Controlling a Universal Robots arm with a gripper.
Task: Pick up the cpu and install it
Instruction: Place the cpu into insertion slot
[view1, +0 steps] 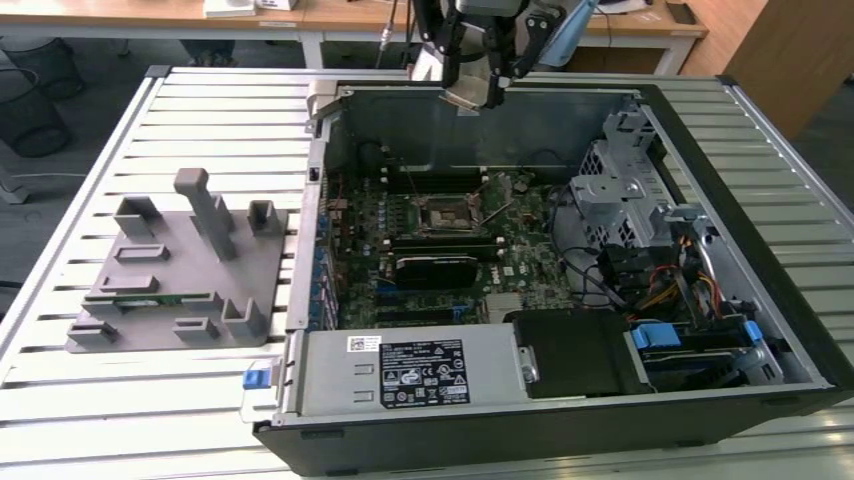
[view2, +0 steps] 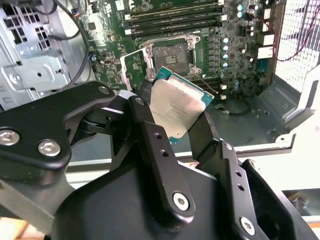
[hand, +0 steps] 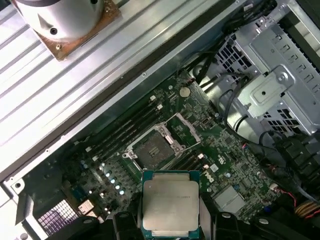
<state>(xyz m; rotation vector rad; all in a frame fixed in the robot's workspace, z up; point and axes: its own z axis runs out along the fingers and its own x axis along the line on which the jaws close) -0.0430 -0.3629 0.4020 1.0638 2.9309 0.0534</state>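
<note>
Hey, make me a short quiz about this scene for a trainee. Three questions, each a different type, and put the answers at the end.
1. True or false: the cpu already sits in the socket.
2. What is the gripper shut on? A) a memory stick B) the cpu C) a cable
3. Fill in: in the exterior view, the grey fixture stands to the exterior view's ____ of the computer case.
Key: 1 false; the cpu is held clear of the socket, which is empty. 2 B. 3 left.
</note>
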